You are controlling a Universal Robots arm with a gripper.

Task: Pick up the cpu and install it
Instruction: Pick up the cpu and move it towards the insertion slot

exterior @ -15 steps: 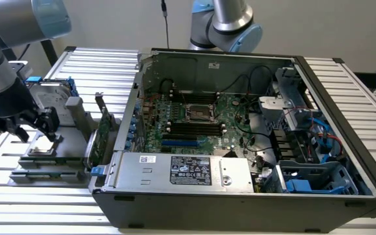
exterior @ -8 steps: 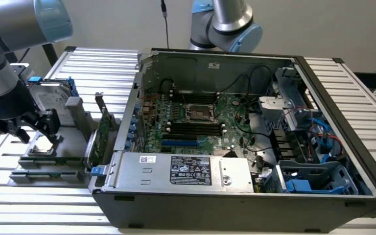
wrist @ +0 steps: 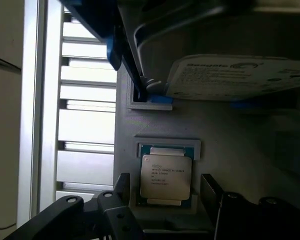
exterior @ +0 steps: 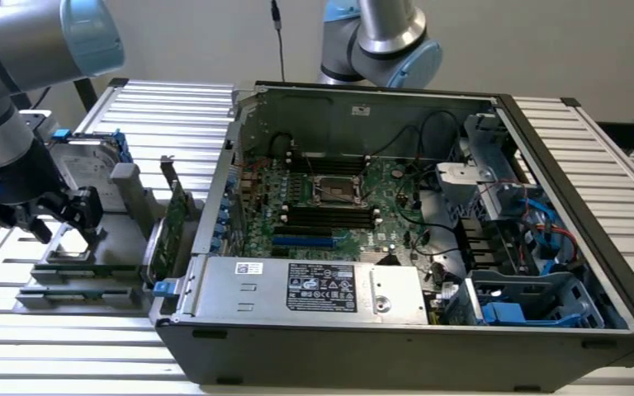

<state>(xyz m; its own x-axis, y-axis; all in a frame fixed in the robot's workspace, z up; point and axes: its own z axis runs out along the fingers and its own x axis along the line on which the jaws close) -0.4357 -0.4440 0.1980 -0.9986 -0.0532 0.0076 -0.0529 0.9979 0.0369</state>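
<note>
Cpu (wrist: 166, 176) in grey holder (wrist: 230, 145); claw (wrist: 166, 184) spread wide, straddling it, gripping nothing.

arm (exterior: 9, 157) angled down, end effector (exterior: 62, 224) jaws apart

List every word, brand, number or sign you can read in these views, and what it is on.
"Seagate": on the white label of the hard drive.
Printed lines on the cpu: too blurred to read.
Black label on the power supply: too small to read.
</note>
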